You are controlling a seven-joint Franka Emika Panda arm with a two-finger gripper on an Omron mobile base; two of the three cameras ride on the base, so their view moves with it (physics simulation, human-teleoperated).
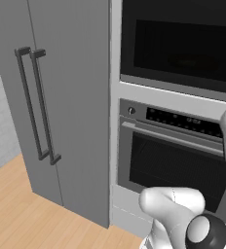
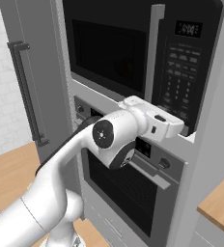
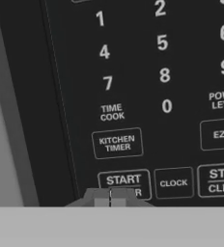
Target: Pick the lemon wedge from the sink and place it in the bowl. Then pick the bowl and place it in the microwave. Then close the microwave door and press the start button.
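Fingertips of our gripper [image 3: 110, 197], pressed together and holding nothing, sit at the start button [image 3: 123, 180] in the keypad's lower corner. Microwave [image 2: 133, 58]: door [image 2: 109, 48] shut, so we judge only this press remains. Bowl and wedge: unseen, presumably inside.

Microwave [image 1: 180, 46] cropped by the top and right edges in the left base view, START button [image 3: 123, 181] partly covered by the closed fingertips, STOP and EZ-ON keys cut off at right, display digits too small to read, oven [image 2: 128, 188] partly behind the arm
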